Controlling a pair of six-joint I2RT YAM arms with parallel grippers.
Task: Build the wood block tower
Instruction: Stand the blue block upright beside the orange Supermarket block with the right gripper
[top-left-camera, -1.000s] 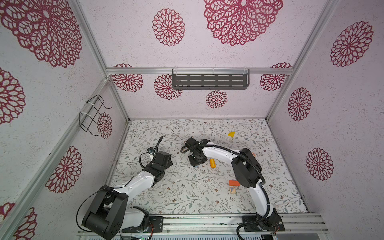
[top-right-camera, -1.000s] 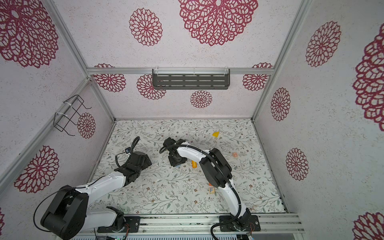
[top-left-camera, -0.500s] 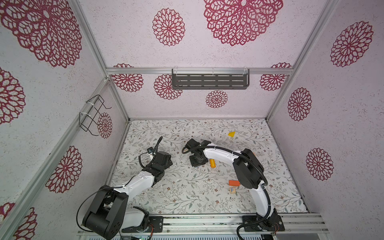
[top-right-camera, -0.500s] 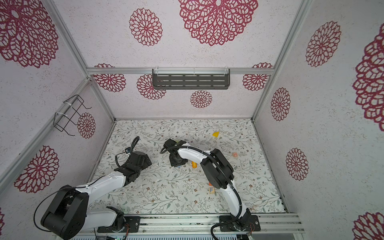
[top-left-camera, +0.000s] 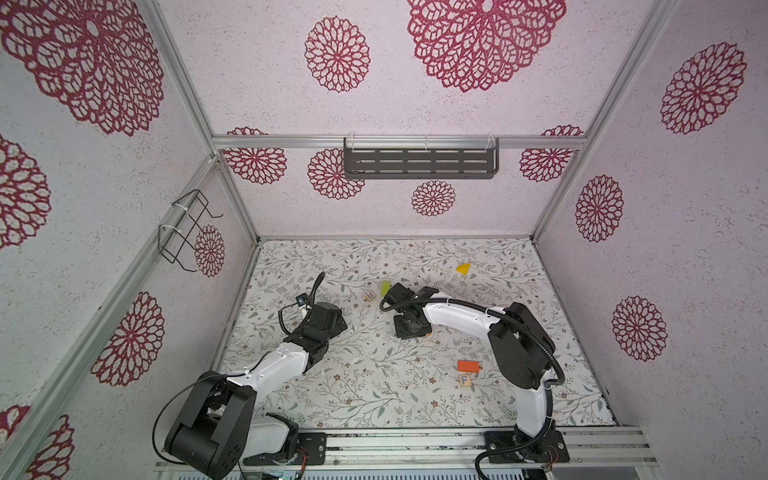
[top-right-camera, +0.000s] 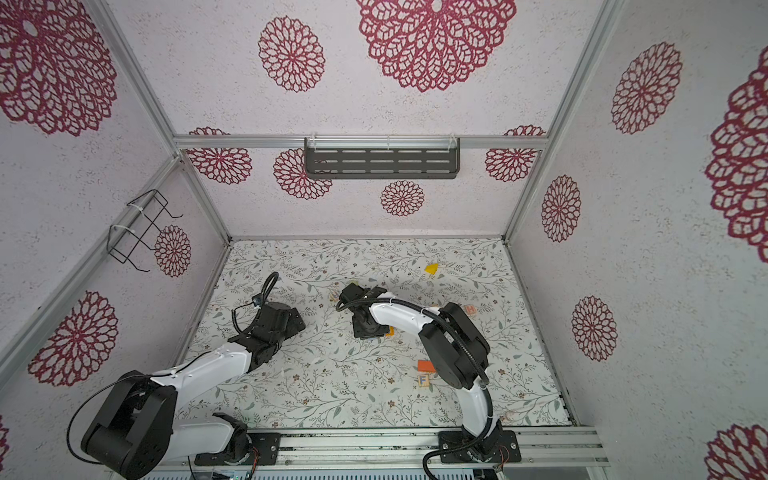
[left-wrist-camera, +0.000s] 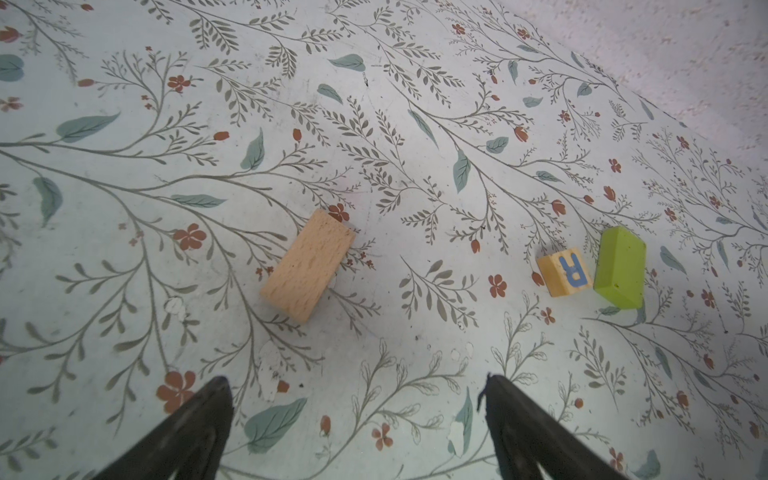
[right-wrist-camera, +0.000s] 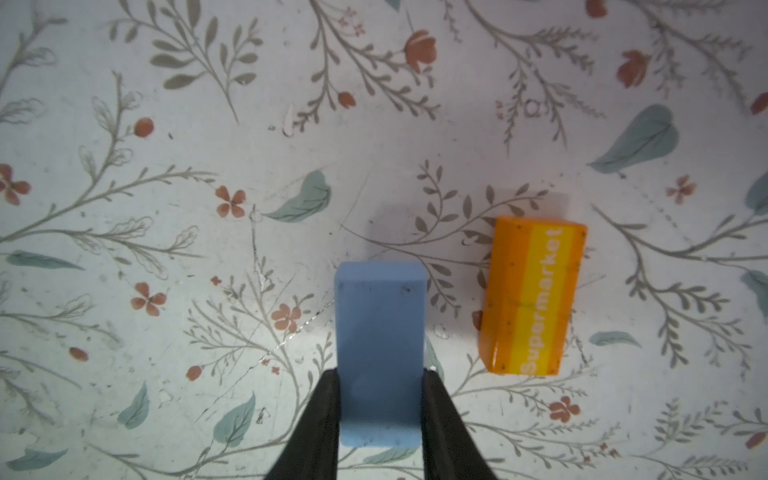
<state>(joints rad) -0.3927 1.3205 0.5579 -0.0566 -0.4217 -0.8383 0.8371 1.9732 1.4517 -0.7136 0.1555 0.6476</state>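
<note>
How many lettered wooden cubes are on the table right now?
3. R cube beside the lime-green block; F cube beside the orange-red block near the front; H cube just past the right arm. Others may be hidden.

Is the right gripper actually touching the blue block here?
Touching. In the right wrist view the right gripper has its fingers pressed flush against both long sides of the blue block, no gap either side.
</note>
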